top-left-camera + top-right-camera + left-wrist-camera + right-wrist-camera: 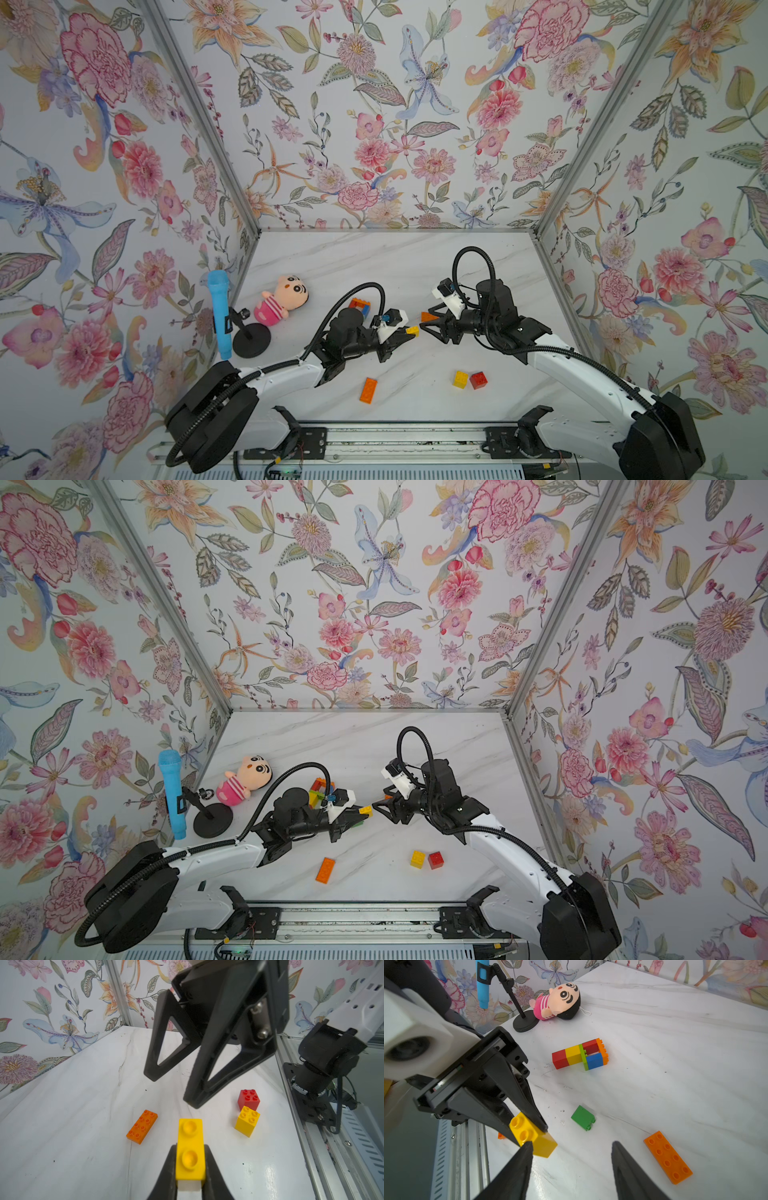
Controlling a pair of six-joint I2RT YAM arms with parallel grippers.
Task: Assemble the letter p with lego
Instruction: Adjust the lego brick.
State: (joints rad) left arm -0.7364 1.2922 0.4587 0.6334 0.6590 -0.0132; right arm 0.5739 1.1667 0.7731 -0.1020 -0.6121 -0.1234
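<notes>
My left gripper [409, 333] is shut on a yellow lego brick [190, 1147], held above the table's middle. Facing it tip to tip, my right gripper [572, 1144] stands open; one fingertip [529, 1145] is right beside that yellow brick [533, 1136], and nothing lies between the jaws. A flat assembly of red, yellow, green, blue and orange bricks [581, 1054] lies behind the left arm, partly hidden in both top views. Loose on the table are a green brick [583, 1118], an orange plate [667, 1157], a long orange brick [368, 390], a yellow square brick [460, 379] and a red one [478, 380].
A pink plush doll [282, 299] lies at the back left. Next to it a blue microphone [219, 316] stands on a black stand [251, 340]. Floral walls close three sides. A metal rail [374, 444] runs along the front edge.
</notes>
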